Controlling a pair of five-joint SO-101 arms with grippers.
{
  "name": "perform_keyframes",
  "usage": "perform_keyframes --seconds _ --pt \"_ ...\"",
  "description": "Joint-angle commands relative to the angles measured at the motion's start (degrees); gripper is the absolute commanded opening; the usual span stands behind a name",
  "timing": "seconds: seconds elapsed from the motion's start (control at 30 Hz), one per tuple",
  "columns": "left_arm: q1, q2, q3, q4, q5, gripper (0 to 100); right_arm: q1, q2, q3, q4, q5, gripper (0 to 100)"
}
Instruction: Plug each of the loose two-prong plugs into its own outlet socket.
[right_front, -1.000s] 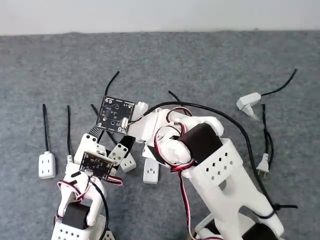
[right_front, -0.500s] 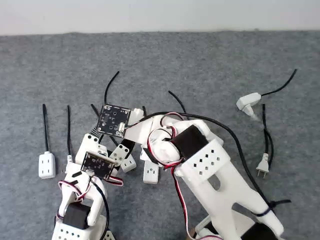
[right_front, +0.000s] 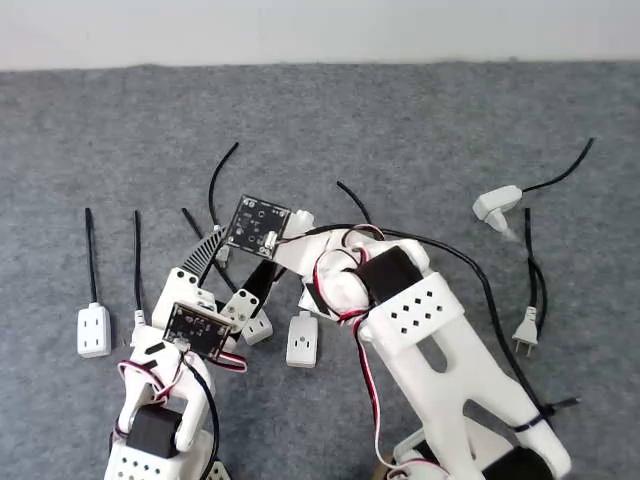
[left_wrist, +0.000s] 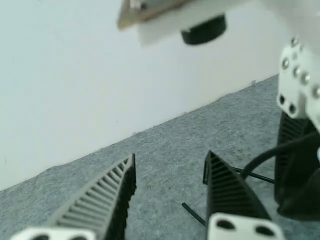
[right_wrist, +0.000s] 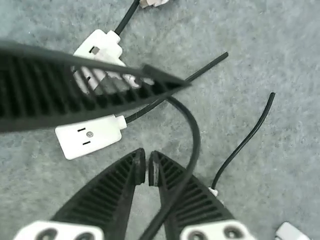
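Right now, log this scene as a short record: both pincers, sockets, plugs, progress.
left pincer: open, empty
right pincer: shut, empty, over the mat
sockets: left socket, middle socket, right socket, all flat on the mat
plugs: near plug and far plug, loose on the right arm's side, apart from the sockets
progress: neither plug in a socket
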Motion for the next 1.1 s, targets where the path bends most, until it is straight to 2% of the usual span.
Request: perform_keyframes --seconds 0.0,0.23,0.4,0.53,0.63,0.9,1.07 --pt "-1.41 -0.88 -0.48 -1.32 -1.67 22 0.84 -1.45 0.44 -2.86 -2.37 0.9" --pt "-3.60 -0.88 -1.01 -1.41 -2.46 22 8.31 1.19 1.93 -9.01 -2.73 0.9" --pt "-3.69 -0.88 -1.10 -1.41 -2.64 22 9.45 9.36 3.16 -13.85 -2.73 0.9" --pt "-8.44 -0.88 -1.36 -4.31 -2.29 22 7.69 16.66 2.11 -15.87 -2.73 1.1" --pt "-12.31 -0.88 -1.36 -6.59 -1.05 22 5.76 21.05 -0.88 -13.41 -2.55 1.2" --pt "-16.62 -0.88 -3.47 -6.77 1.49 22 -0.92 26.86 -4.04 -10.33 -2.20 1.4" --pt "-21.19 -0.88 -5.49 -6.95 2.29 22 -4.62 27.21 -4.40 -10.68 -2.11 10.9"
